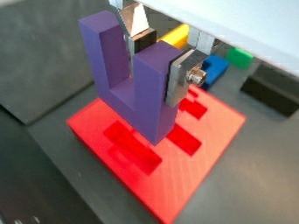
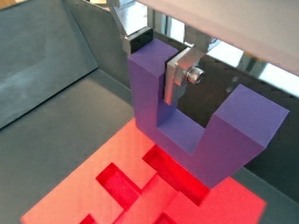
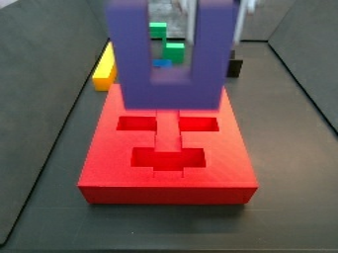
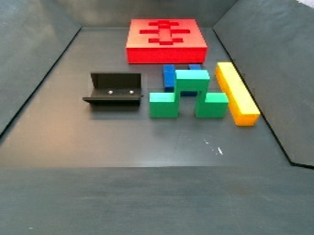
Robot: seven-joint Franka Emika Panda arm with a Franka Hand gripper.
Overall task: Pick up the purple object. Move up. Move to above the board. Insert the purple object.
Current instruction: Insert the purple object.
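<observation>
My gripper [image 1: 158,66] is shut on one prong of the purple object [image 1: 128,96], a U-shaped block hanging with its prongs up. Silver fingers [image 2: 181,74] clamp that prong from both sides in both wrist views; the second prong stands free. Below the block lies the board [image 1: 187,175], a red slab with recessed cut-outs [image 2: 122,179]. In a side view the purple object [image 3: 165,89] hangs over the far part of the board [image 3: 165,183], with the gripper [image 3: 209,30] blurred at the top. In a side view the board [image 4: 141,41] shows alone, with gripper and block out of view.
Beside the board lie a long yellow bar [image 4: 237,92], a blue block [image 4: 170,73] and a green block [image 4: 190,81]. The dark fixture [image 4: 113,90] stands on the grey floor nearby. Sloped grey walls [image 4: 37,83] enclose the workspace.
</observation>
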